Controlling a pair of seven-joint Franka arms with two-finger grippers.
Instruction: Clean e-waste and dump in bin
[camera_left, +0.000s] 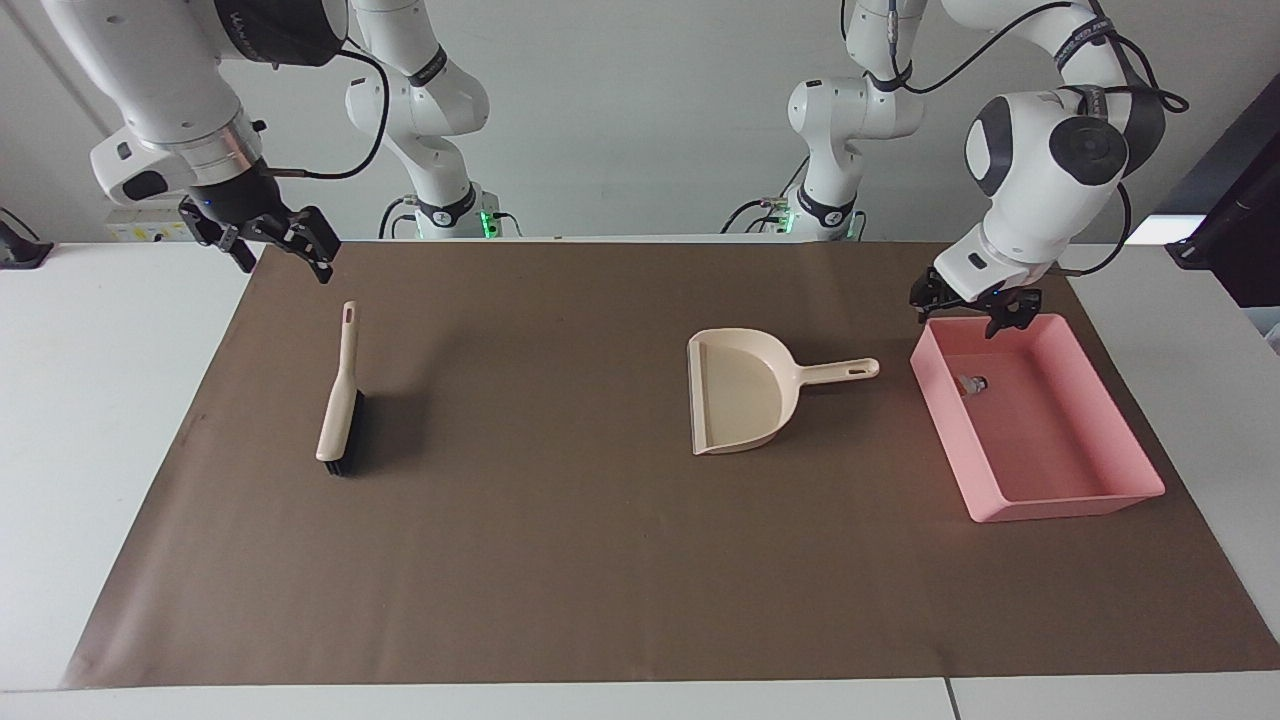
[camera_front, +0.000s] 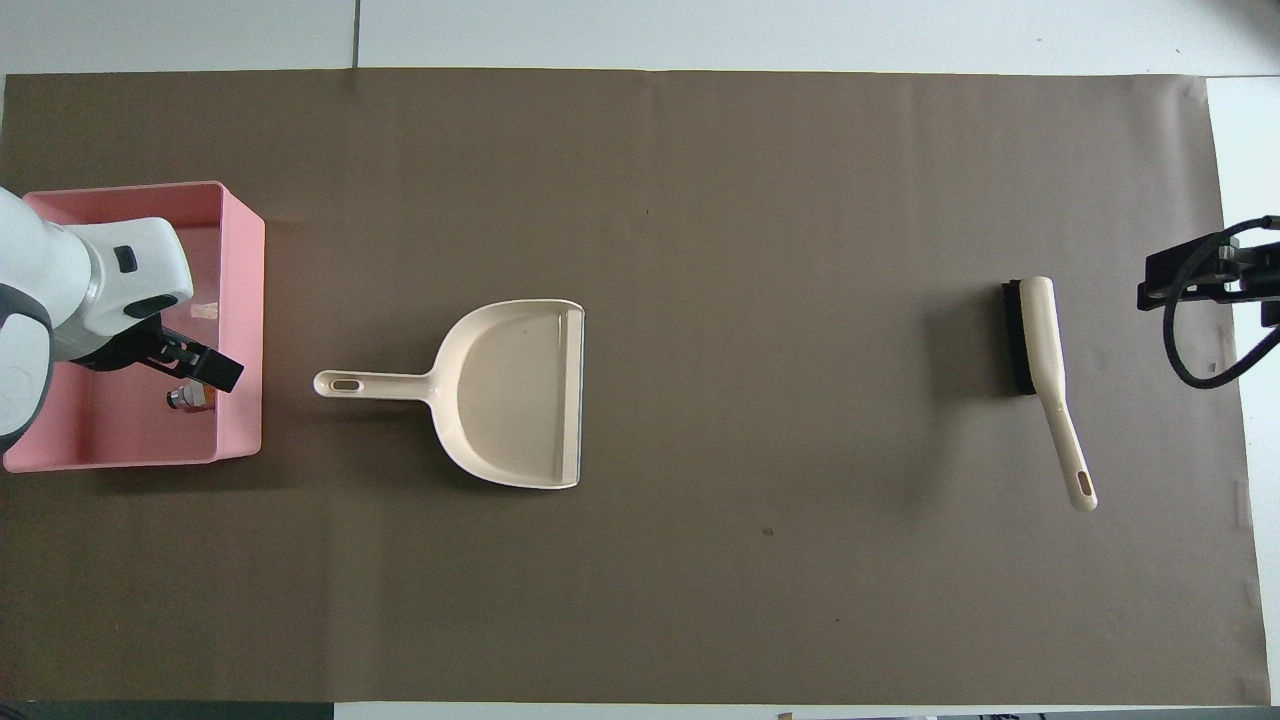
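We are counting one bin (camera_left: 1100, 495), one dustpan (camera_left: 740, 400), one brush (camera_left: 340, 420) and two grippers. The left gripper (camera_left: 968, 312) is hanging spread and empty over the bin's edge nearest the dustpan; just under it one or two e-waste bits (camera_left: 970, 384) are lying in the bin. The right gripper (camera_left: 270, 245) is waiting spread, up near the brush, holding nothing

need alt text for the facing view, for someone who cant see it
A beige dustpan lies empty on a brown mat, between a hand brush and a pink bin holding a few small e-waste bits. The left gripper hangs open over the bin's edge nearest the dustpan; the right gripper waits open up near the brush.
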